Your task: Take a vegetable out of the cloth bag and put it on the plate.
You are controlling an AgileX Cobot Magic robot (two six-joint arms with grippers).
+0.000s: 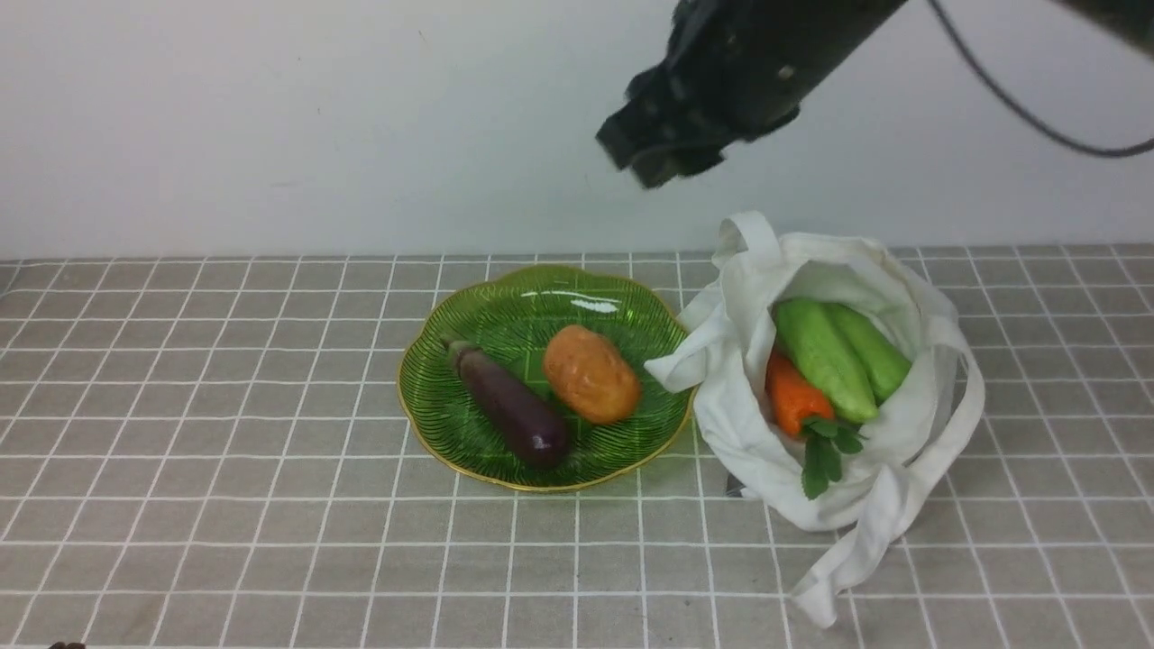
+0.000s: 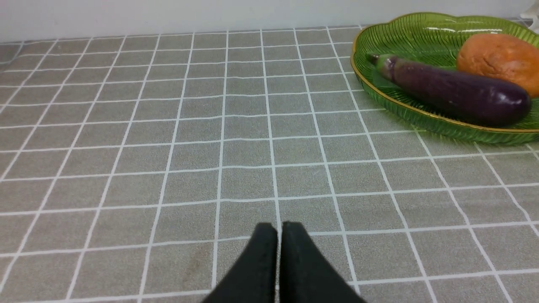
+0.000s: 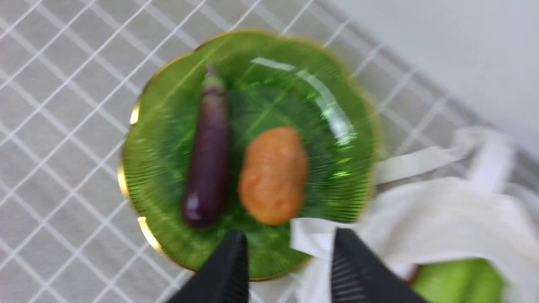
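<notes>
The dark purple eggplant (image 1: 512, 407) (image 2: 457, 90) (image 3: 206, 158) lies on the green glass plate (image 1: 505, 297) (image 2: 421, 31) (image 3: 337, 126), beside an orange-brown potato (image 1: 590, 374) (image 3: 273, 174). The white cloth bag (image 1: 888, 487) (image 3: 454, 219) lies open to the plate's right. My right gripper (image 1: 645, 158) (image 3: 290, 244) hangs high above the plate's far right edge, open, with nothing between its fingers. My left gripper (image 2: 279, 229) is shut and empty, low over the tablecloth, well away from the plate.
In the bag's mouth lie two green cucumbers (image 1: 838, 356) and an orange carrot with green leaves (image 1: 793, 397). A bag strap (image 1: 825, 577) trails toward the table's front. A white wall stands behind the grey checked tablecloth (image 1: 225, 406).
</notes>
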